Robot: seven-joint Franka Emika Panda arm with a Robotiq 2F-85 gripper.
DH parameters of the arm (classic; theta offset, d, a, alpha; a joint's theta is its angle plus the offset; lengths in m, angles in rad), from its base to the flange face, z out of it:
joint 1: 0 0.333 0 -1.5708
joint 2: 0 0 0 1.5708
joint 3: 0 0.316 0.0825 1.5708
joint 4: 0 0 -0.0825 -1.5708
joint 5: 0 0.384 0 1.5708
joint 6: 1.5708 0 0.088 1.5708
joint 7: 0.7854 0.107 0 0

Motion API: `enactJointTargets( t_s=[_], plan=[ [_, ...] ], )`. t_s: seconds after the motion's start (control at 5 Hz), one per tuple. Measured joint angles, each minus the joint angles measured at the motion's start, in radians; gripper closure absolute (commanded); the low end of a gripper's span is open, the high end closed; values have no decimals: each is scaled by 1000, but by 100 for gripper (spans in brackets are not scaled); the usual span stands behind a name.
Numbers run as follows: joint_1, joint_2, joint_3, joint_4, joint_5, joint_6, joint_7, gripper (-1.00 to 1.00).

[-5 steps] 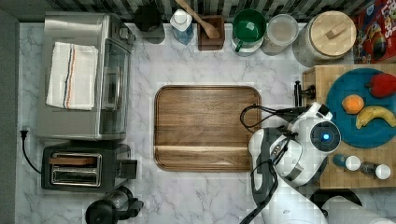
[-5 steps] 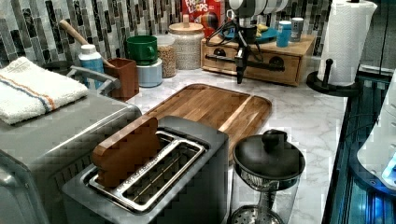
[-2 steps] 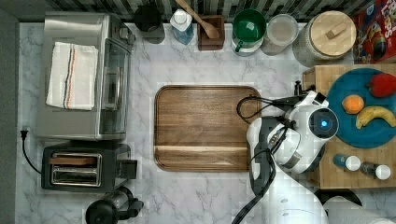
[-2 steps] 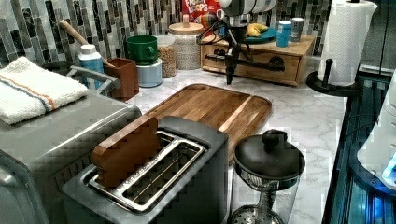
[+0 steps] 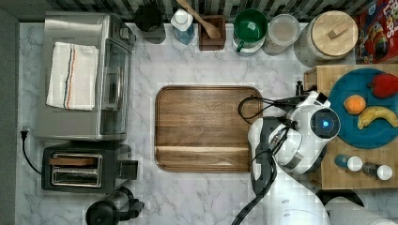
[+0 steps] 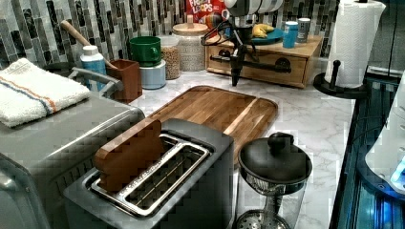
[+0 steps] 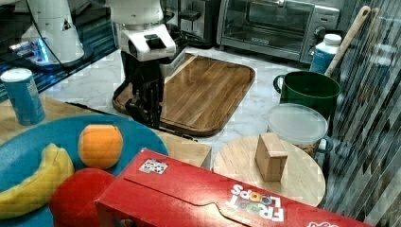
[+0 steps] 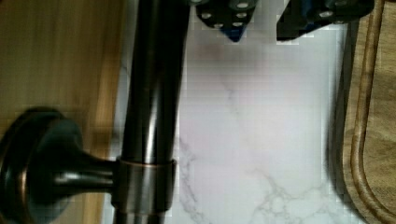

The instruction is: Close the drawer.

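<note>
Since a second ago my arm has moved slightly toward the top view's upper edge, bringing my pincer [image 6: 235,71] up against the drawer [image 6: 258,64], which sits under the fruit plate [image 5: 361,136] at the top view's right and looks nearly shut. My fingers [image 8: 229,16] stand slightly apart, just beside the handle [image 8: 156,93] and gripping nothing, so I judge a push could glance off the round bar or leave the drawer ajar. Legible writing: "FROOT LOOPS" on the red box [image 7: 198,198].

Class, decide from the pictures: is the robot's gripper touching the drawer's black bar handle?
Cannot tell. In the wrist view the gripper sits right beside the bar handle, one fingertip at its edge, but neither contact nor a gap shows plainly.
</note>
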Motion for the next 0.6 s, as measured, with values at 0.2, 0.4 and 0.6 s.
enactJointTargets(
  t_s=[0.2,0.4,0.6],
  plan=[
    [1,0,1,2,10,-2,0,33],
    [0,1,-1,4,9,-1,0,33],
    [-10,1,10,4,9,0,0,33]
  ],
)
